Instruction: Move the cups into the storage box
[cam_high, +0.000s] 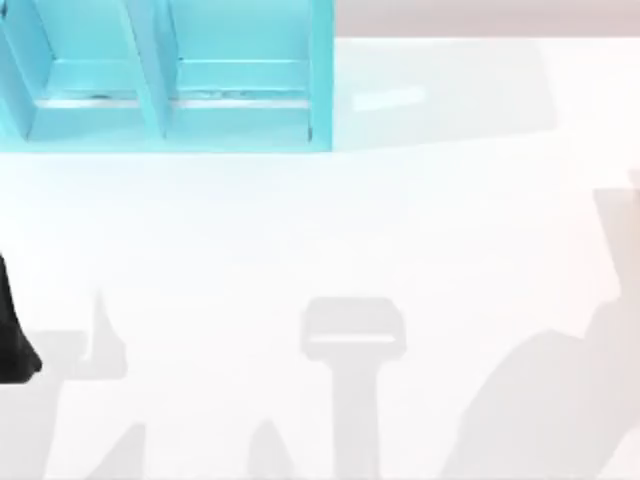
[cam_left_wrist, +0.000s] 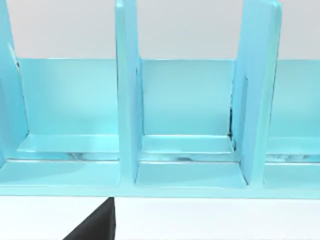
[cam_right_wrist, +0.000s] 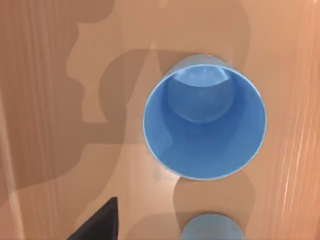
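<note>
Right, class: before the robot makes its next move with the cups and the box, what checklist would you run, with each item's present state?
1. Near cup upright, mouth up: ok.
2. Second cup found: ok, beside the first, cut by the picture's edge.
3. Cups in the box: not ok, both stand on a brown surface.
4. Box compartments free: ok for those the left wrist view shows.
5. Right gripper above the near cup: ok, its wrist view looks down into it.
6. Left gripper out of the way: cannot tell; it faces the box front.
</note>
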